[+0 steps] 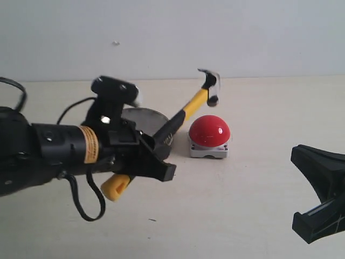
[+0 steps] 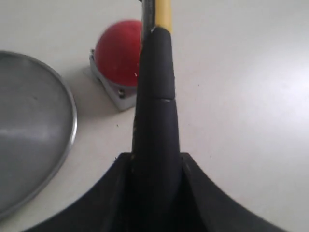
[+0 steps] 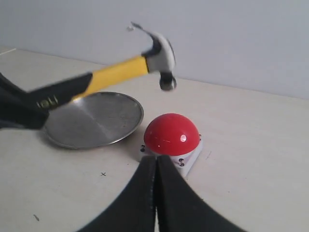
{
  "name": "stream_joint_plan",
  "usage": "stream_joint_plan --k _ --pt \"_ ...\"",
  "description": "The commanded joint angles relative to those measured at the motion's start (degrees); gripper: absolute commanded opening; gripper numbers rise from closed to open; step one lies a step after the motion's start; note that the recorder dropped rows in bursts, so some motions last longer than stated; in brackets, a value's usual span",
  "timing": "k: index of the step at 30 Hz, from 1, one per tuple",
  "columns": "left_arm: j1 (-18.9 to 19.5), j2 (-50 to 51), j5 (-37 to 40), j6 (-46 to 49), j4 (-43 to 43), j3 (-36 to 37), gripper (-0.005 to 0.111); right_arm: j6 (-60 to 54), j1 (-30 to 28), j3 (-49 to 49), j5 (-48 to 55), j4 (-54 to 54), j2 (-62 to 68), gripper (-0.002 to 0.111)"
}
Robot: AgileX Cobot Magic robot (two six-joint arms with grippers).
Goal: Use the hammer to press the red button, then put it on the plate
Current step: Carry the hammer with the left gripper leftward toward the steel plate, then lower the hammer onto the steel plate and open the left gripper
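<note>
The left hand is clamped on the black grip of a small claw hammer with a dark metal head and a yellow and black handle. It holds the hammer off the pale worktop, slanting up toward the far edge. The yellow end of the handle sticks out behind the hand, toward the near edge. The hammer's head hangs over a glossy red dome button on a small grey square base, with open air between the striking face and the top of the dome. The button sits toward the far edge, about midway between the left and right edges. Just beside it, toward the left edge, lies a round shallow brushed-steel plate; a narrow strip of bare worktop parts its rim from the button's base. The left arm crosses in front of the plate on the near side. The right hand has its fingers pressed together, with only a thin seam between them. It is raised by the near right corner, pointing at the button and well apart from it. Between them, and on toward the right edge, the worktop lies open.
</note>
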Motion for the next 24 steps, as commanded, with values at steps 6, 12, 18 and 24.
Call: stream_joint_plan --k 6,12,18,24 --pt "0.8 -18.9 -10.0 2.0 -3.4 7.4 0.000 -0.5 0.0 1.0 -0.5 -3.2 -0.9 0.000" --pt "2.7 -22.9 -20.8 7.2 -12.1 17.2 0.000 4.7 0.0 4.4 -4.4 -9.6 -5.1 0.000" --pt "7.9 -20.3 -26.5 6.6 -13.1 21.7 0.000 14.4 0.0 5.2 -7.6 -24.1 -12.3 0.000" --pt "10.6 -13.5 -31.4 1.9 -12.0 21.1 0.000 12.7 0.0 5.2 -5.3 -22.7 -14.8 0.000"
